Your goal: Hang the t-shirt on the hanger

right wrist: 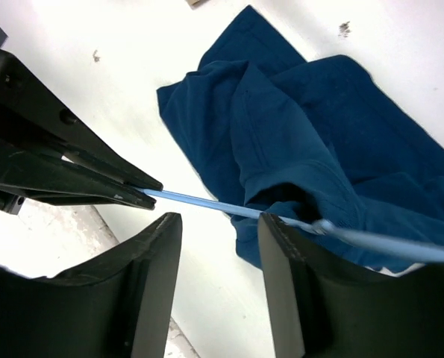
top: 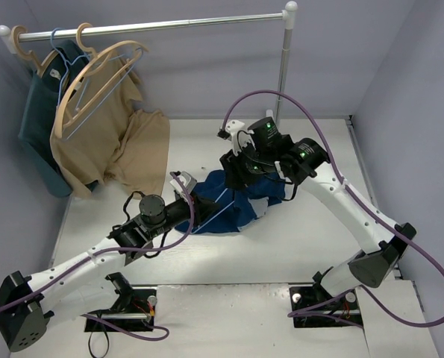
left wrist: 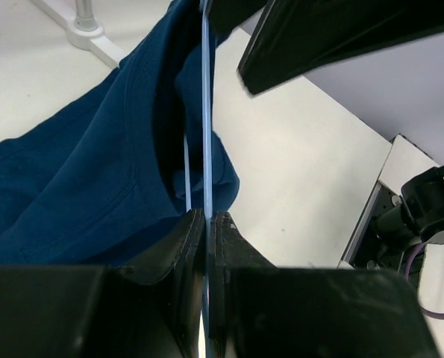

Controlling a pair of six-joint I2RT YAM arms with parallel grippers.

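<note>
Two grippers were positioned at t-shirt (top: 245, 200), bunched on surface (top: 296, 250); left gripper (left wrist: 207, 218) jaws were clamped on hanger (right wrist: 195, 199) bar, likely so its end was steadied inside fabric; right gripper (right wrist: 219, 227) jaws were held apart over bar, seemingly for pulling cloth

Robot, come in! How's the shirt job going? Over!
Left end effector shut on hanger. Right end effector open, by hanger. T-shirt bunched on table, hanger poking into it. Nothing blocking.
</note>
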